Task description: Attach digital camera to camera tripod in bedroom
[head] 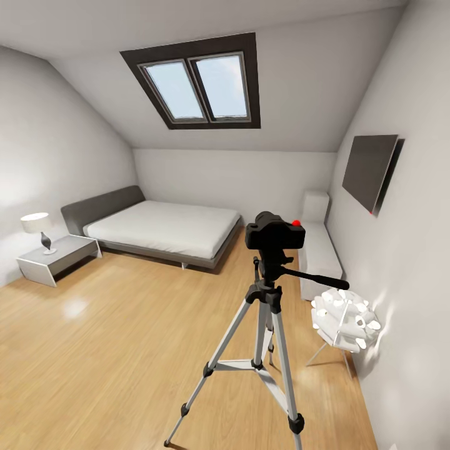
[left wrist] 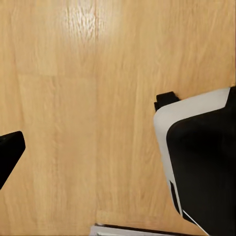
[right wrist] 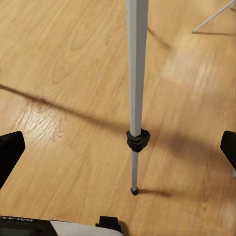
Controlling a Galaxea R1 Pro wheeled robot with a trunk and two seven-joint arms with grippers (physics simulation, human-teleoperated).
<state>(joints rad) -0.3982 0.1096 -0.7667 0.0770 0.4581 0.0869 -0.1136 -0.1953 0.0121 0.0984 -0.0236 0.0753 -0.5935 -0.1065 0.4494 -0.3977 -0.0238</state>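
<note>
The black digital camera [head: 275,232], with its red button on top, sits on the black pan head of the camera tripod [head: 265,325], which stands on the wood floor at the centre right of the head view. The pan handle points right. In the right wrist view one silver tripod leg [right wrist: 135,73] with a black joint runs down between the fingers of my right gripper [right wrist: 118,152], which is open and hangs above the floor, holding nothing. My left gripper [left wrist: 118,152] is open over bare floor; one black fingertip [left wrist: 9,153] shows, the other is hidden.
A white spiky floor lamp [head: 345,322] stands right of the tripod by the wall. The grey bed [head: 162,228] lies at the back, a nightstand [head: 56,256] with a table lamp at the left, and a white bench [head: 317,250] at the back right. Part of my body [left wrist: 201,162] shows beside the left gripper.
</note>
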